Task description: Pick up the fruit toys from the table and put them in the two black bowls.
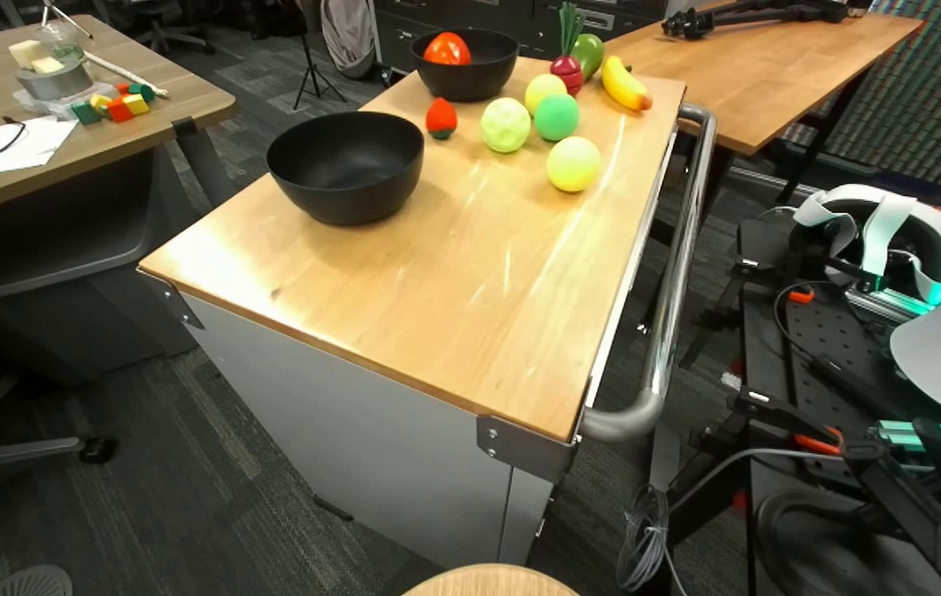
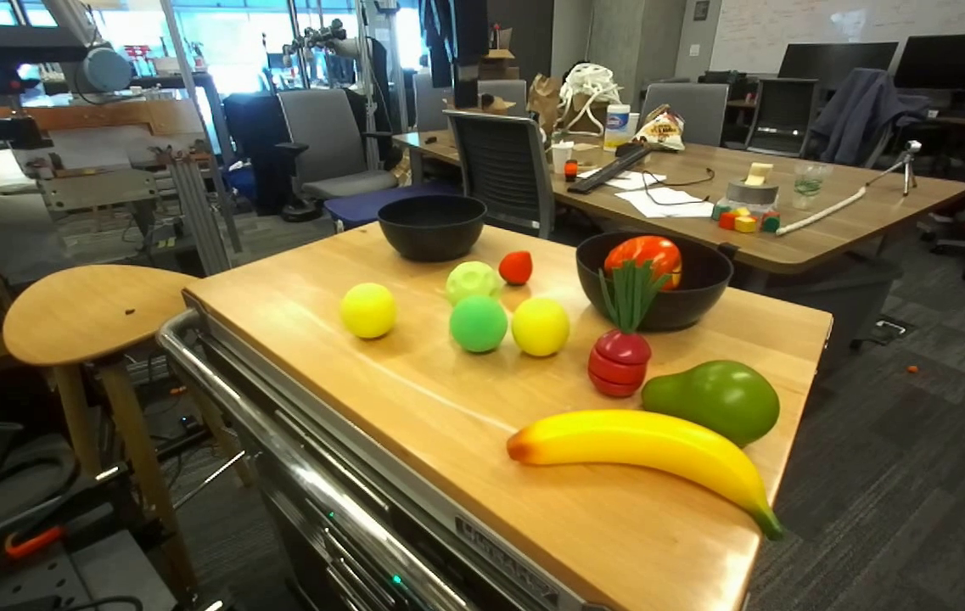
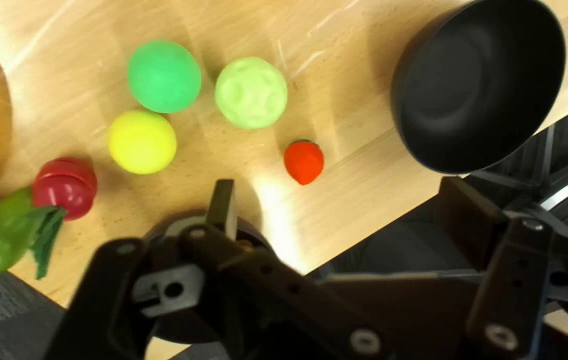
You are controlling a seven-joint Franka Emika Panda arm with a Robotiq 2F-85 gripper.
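With the end effector (image 3: pixel 343 207) spread wide and gripping nothing, we expect the toy strawberry (image 3: pixel 303 162), on the surface (image 1: pixel 437 306) near but apart from the empty black bowl (image 3: pixel 481 85), to be light, firm and slippery, best pinched across its broad end.

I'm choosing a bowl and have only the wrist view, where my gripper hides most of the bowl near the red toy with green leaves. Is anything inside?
Observer: Yes, a red-orange toy fruit lies in that bowl.
Operator: Is any toy wholly outside my frame?
Observer: Yes, a second round yellow toy shows in both exterior views.
Operator: Touching another?
Observer: No, bare tabletop lies between it and its neighbours in an exterior view.
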